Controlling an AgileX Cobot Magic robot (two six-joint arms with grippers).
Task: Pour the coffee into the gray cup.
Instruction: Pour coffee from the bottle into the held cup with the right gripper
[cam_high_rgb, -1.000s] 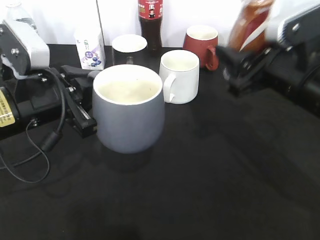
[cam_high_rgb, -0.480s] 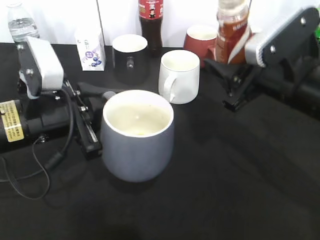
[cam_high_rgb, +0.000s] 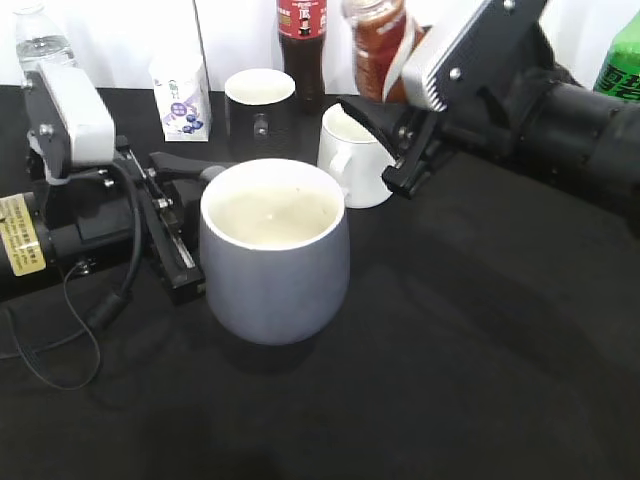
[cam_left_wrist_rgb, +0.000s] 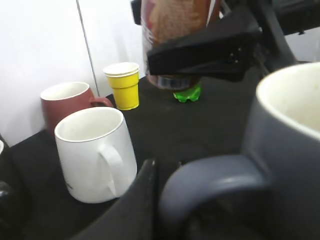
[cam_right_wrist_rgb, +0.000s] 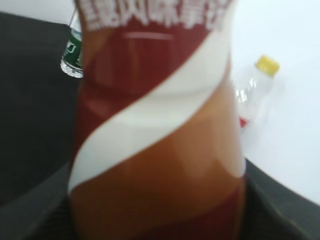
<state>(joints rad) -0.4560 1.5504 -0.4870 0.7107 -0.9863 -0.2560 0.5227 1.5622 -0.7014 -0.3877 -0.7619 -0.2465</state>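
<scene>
The gray cup (cam_high_rgb: 275, 260) is held in the air above the black table, cream inside, with no brown liquid showing in it. My left gripper (cam_high_rgb: 200, 190) is shut on its loop handle (cam_left_wrist_rgb: 210, 175), with one black finger (cam_left_wrist_rgb: 142, 200) beside the loop. My right gripper (cam_high_rgb: 385, 105) is shut on the coffee bottle (cam_high_rgb: 380, 35) and holds it in the air above the white mug, behind and to the right of the gray cup. The bottle's brown, red and white label fills the right wrist view (cam_right_wrist_rgb: 155, 140). The bottle also shows in the left wrist view (cam_left_wrist_rgb: 170, 30), clamped by black jaws (cam_left_wrist_rgb: 205, 50).
A white mug (cam_high_rgb: 355, 160) stands just behind the gray cup, with a black mug (cam_high_rgb: 258, 105), a cola bottle (cam_high_rgb: 300, 40) and a small carton (cam_high_rgb: 180, 95) further back. A red mug (cam_left_wrist_rgb: 65, 100), a yellow cup (cam_left_wrist_rgb: 122, 82) and a green bottle (cam_high_rgb: 625, 60) stand nearby.
My right arm has carried the coffee bottle left, from the right edge to above the white mug. My left gripper and the gray cup shifted slightly right and nearer.
</scene>
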